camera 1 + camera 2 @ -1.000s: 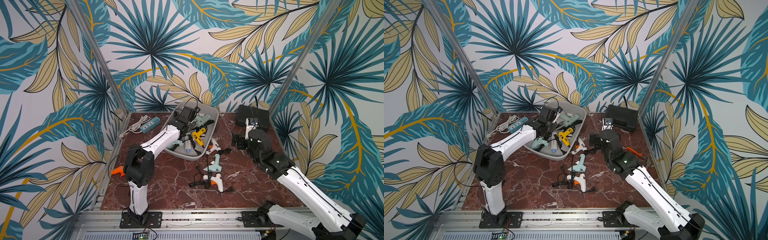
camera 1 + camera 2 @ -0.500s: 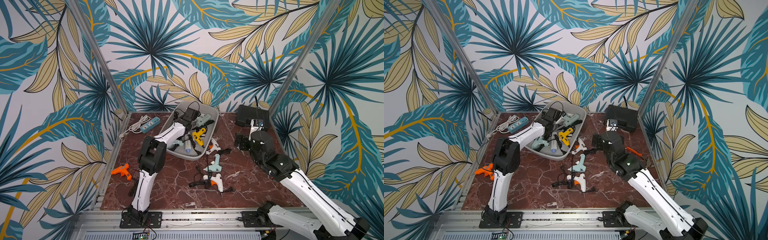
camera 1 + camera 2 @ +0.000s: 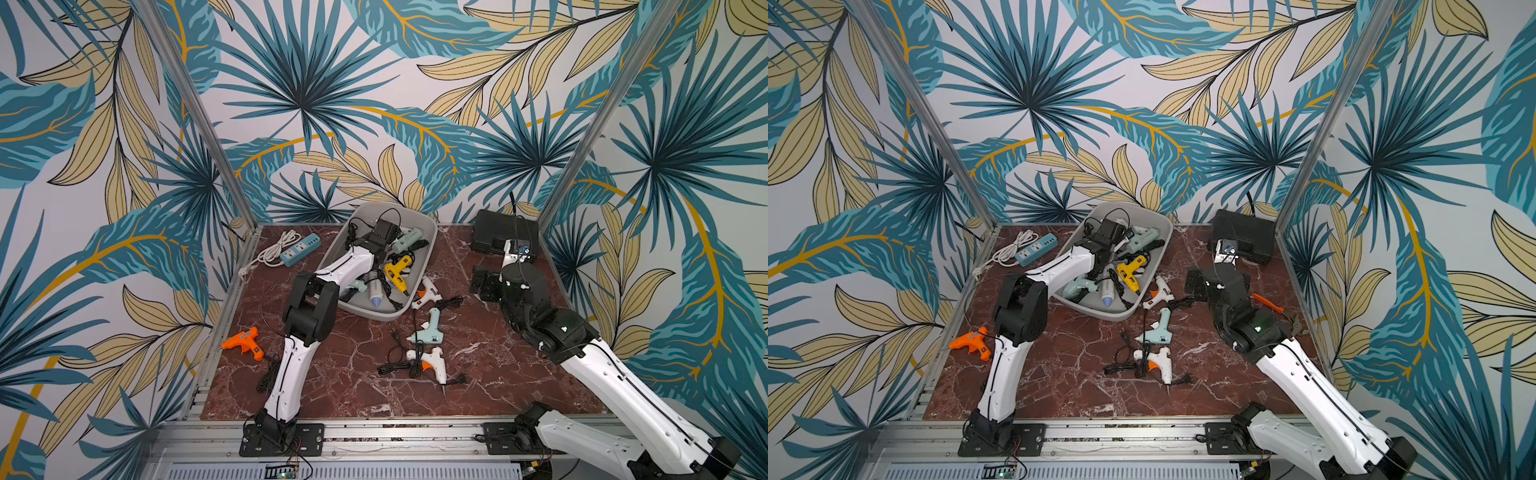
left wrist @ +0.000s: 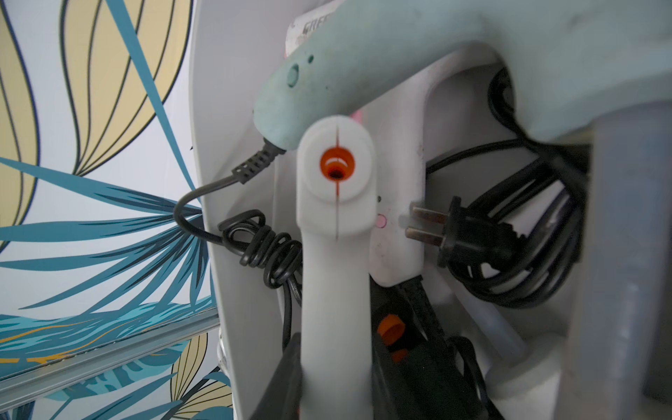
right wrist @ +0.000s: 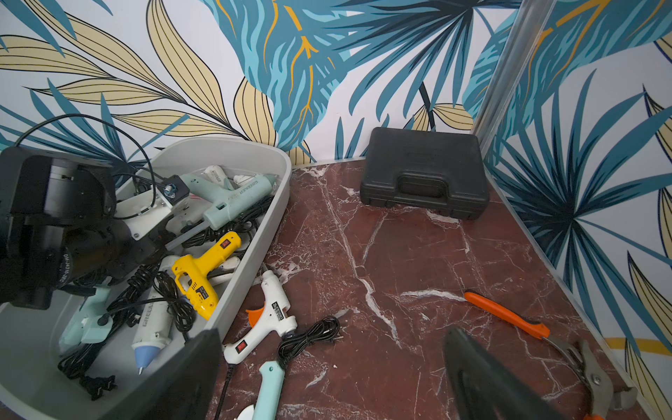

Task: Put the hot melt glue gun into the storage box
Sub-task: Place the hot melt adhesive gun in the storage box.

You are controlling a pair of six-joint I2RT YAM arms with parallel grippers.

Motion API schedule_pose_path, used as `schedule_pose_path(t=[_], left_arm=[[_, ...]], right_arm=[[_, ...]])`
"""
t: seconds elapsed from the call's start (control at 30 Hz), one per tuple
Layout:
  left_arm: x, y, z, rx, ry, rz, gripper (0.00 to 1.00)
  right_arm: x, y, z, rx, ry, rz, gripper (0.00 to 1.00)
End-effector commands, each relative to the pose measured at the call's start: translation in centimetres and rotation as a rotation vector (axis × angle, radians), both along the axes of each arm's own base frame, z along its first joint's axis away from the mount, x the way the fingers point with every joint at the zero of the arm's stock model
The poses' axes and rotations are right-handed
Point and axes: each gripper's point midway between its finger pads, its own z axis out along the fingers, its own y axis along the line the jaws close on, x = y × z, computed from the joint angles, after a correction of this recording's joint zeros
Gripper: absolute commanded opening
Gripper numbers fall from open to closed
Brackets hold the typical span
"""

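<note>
Well out to the left pincer's outer side, an orange gun [image 3: 243, 343] lies on the table [image 3: 340, 374]. The left pincer [image 4: 336, 367] is narrow, clamped on a white gun [image 4: 334, 174] by what looks like its handle, and both are inside the box [image 3: 374, 315], at its far end. Just beyond the pincer's tips lie a mint gun [image 4: 363, 54] and a plug [image 4: 469, 232] among looped cords [image 4: 269, 247]. The step in hand looks like the release. It would be best to sink until the gun rests on what lies under it, spread the jaws fully, then lift straight out, since a sideways pull could hook those cords. The right pincer [image 5: 338, 378] stands wide and empty above the table, with a loose gun [image 5: 274, 309] just ahead of it beside the box. It should hold off until the left pincer is out.
</note>
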Motion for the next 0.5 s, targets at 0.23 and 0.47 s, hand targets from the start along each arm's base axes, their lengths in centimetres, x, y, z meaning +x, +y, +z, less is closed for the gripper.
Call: schedule_pose_path(t=[0.23,0.47], left_arm=[[-0.9,-2.8,-1.8,0.013,0.052,-0.069,0.4],[-1.7,-3.6,0.9,-0.03,0.032,-0.067,0.6]], right_arm=[[-0.5,-0.6,0.1,0.01,-0.002,-0.022,1.0],[-0.7,-0.7,0.6,0.023,-0.011,-0.025,0.99]])
